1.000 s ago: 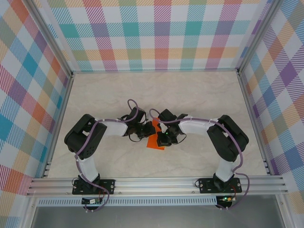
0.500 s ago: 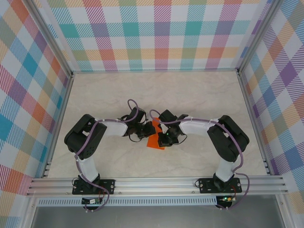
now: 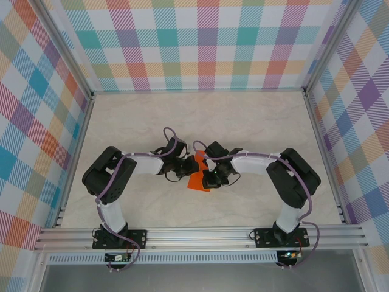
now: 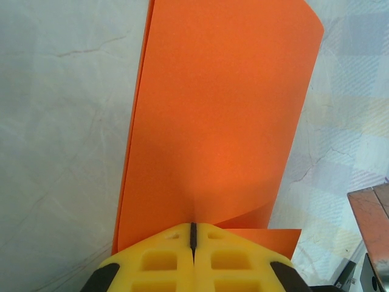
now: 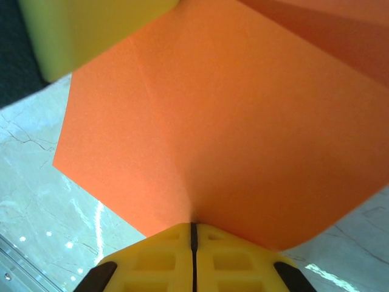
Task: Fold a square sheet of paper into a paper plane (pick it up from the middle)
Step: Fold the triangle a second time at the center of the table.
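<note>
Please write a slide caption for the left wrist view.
Left pincer shut on the doubled-over orange paper sheet.

Left claw and right claw: both closed, positioned just beside each other.
Left arm and right arm rise from their bases with elbows turned outward and forearms angled inward toward each other. On each claw the yellow fingers press together without a gap, clamped on the square sheet of paper.
</note>
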You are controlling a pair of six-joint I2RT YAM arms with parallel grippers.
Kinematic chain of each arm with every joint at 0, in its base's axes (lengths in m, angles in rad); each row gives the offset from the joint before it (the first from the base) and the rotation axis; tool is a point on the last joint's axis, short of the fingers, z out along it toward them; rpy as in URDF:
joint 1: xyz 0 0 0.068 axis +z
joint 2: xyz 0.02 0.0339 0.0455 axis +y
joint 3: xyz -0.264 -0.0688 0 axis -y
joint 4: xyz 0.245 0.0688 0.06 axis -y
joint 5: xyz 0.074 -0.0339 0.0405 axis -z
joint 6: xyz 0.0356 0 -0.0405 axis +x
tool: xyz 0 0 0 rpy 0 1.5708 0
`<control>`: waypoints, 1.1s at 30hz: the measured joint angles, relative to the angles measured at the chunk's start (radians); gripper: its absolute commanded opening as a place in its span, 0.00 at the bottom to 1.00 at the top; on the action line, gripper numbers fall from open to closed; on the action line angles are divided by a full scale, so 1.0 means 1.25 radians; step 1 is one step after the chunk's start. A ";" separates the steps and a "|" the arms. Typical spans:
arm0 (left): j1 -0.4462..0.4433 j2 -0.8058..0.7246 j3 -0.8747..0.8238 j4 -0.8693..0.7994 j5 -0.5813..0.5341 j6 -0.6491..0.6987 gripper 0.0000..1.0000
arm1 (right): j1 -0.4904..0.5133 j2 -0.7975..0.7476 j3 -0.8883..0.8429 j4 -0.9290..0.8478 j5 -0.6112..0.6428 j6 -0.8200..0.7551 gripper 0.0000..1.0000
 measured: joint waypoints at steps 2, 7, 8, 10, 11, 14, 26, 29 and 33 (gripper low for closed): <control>0.000 0.000 0.000 0.000 0.000 0.000 0.04 | 0.000 -0.008 -0.008 0.003 -0.002 0.004 0.07; 0.000 0.000 -0.001 0.001 0.000 0.000 0.04 | 0.001 -0.045 -0.027 -0.003 -0.006 0.014 0.07; 0.000 0.000 -0.001 0.001 0.000 0.000 0.04 | 0.001 -0.048 -0.032 -0.002 -0.006 0.015 0.07; 0.000 0.000 -0.001 0.000 0.000 0.000 0.04 | 0.001 -0.049 -0.042 0.001 -0.006 0.017 0.07; 0.000 0.000 -0.001 0.000 0.000 0.000 0.04 | 0.001 -0.049 -0.048 0.001 -0.006 0.017 0.07; 0.000 0.000 -0.001 0.000 0.000 0.000 0.04 | 0.001 -0.049 -0.056 0.009 -0.006 0.020 0.07; 0.000 0.000 -0.001 0.000 0.000 0.000 0.04 | -0.003 -0.058 -0.063 0.024 -0.010 0.040 0.07; 0.000 -0.001 -0.001 0.000 -0.001 0.000 0.04 | -0.008 -0.075 -0.057 0.027 -0.012 0.042 0.07; 0.000 -0.001 -0.001 0.000 -0.002 0.000 0.04 | -0.011 -0.064 -0.026 0.041 -0.011 0.051 0.07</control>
